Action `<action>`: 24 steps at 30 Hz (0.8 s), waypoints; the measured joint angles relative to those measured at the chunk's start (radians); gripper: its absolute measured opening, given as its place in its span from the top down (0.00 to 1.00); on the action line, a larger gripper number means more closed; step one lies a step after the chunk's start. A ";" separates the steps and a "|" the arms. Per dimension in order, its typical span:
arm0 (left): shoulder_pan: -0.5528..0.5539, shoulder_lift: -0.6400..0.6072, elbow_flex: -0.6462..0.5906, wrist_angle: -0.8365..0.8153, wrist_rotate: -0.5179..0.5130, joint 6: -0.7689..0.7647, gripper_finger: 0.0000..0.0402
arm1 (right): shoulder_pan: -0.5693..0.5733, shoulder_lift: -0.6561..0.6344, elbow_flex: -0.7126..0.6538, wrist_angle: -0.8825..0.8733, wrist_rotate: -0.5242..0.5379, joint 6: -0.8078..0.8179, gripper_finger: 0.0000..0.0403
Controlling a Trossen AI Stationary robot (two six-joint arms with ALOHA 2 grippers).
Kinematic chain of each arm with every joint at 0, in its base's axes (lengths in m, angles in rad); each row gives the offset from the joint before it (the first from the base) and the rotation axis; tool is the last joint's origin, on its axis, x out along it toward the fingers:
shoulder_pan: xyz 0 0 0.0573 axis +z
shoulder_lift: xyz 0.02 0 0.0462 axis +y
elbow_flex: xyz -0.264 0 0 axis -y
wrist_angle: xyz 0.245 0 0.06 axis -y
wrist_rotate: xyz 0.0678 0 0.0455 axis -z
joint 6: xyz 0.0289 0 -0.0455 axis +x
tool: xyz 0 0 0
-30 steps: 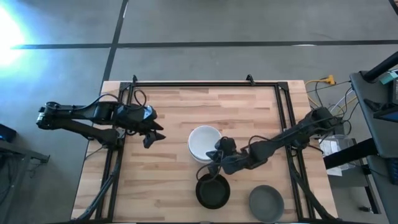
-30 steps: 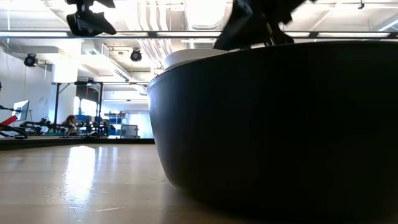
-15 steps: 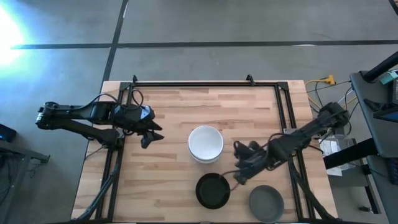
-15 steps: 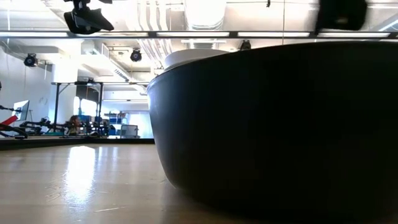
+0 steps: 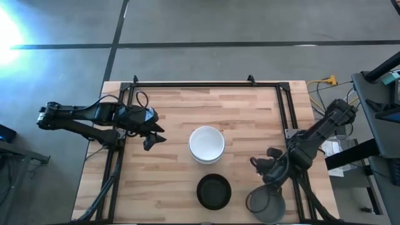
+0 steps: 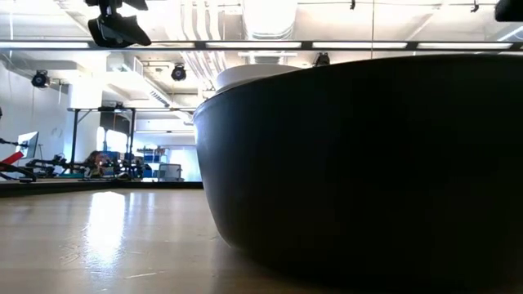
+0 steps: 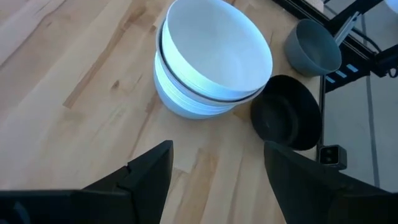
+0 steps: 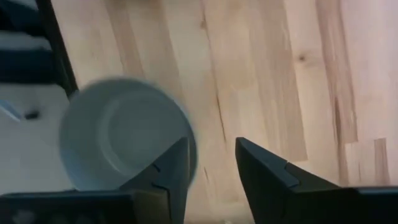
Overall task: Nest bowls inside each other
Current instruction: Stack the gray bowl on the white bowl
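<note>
The surface (image 5: 162, 181) is pale wood planks with a black frame around it. A stack of white bowls (image 5: 207, 144) sits near the middle. The black bowl (image 5: 214, 191) sits just beside the stack, toward the front edge. The grey bowl (image 5: 267, 204) sits at the front edge, near the right corner. The right tool (image 5: 267, 172) hangs over the grey bowl with its fingers apart. The left tool (image 5: 152, 133) waits by the left edge, fingers apart. The room behind has a grey floor, bright ceiling lights (image 6: 270, 16) and pipes.
</note>
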 joint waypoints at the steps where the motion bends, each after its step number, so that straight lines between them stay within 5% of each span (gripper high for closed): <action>1: -0.001 0.000 0.000 0.000 0.003 0.000 0.41 | 0.014 0.001 -0.010 0.001 0.000 -0.007 0.68; 9: -0.028 -0.008 0.000 -0.005 0.006 0.000 0.41 | 0.104 0.000 -0.129 0.083 -0.029 -0.036 0.66; 24: -0.040 0.006 -0.002 -0.009 0.006 0.002 0.41 | 0.105 0.014 -0.317 0.324 -0.100 0.037 0.66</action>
